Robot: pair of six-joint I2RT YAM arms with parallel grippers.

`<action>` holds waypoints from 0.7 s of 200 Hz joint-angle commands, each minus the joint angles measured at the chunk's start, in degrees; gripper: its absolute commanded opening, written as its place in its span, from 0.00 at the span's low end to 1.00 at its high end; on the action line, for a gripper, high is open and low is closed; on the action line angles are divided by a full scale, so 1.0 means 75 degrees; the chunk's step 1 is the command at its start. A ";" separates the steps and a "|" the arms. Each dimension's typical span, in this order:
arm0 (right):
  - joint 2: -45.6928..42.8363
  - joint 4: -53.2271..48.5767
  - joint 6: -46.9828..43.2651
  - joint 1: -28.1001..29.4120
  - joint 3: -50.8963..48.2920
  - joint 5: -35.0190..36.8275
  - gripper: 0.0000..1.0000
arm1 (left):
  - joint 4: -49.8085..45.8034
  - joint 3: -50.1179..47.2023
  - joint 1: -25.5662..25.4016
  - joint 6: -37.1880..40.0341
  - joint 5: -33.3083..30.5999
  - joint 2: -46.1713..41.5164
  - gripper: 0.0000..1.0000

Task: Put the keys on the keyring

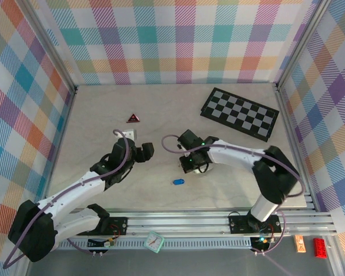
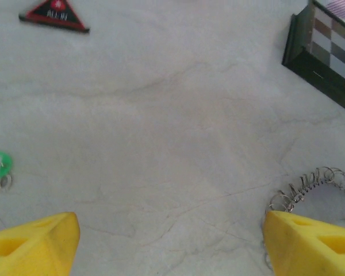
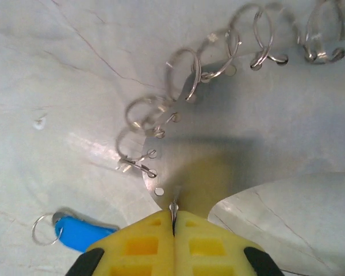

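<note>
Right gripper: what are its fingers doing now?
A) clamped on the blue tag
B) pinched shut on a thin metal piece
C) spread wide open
B: the right gripper is closed on a thin metal piece; the blue tag lies apart to its side.

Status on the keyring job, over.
Left gripper open, empty. Right gripper shut on keyring edge; small rings fan out beyond. Blue tag beside, nothing blocking.

Lab test cell: plaid-cloth walls (image 1: 178, 34), aluminium frame rails (image 1: 218, 221), marbled tabletop (image 1: 161, 109).
</note>
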 commanded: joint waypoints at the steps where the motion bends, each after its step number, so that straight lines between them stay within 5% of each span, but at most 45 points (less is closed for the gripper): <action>1: -0.0726 0.0900 -0.1016 -0.0021 -0.0278 0.0422 0.00 | 0.0010 0.0520 -0.0104 0.1417 -0.0240 -0.0206 0.82; 67: -0.2285 0.2807 -0.2644 -0.1346 -0.1065 -0.1230 0.00 | 0.0345 0.1654 -0.0093 0.4263 0.0818 0.0376 0.74; 140: -0.2990 0.3444 -0.4827 -0.2031 -0.0968 -0.2174 0.00 | 0.0404 0.3384 -0.0060 0.5741 0.2159 0.1808 0.63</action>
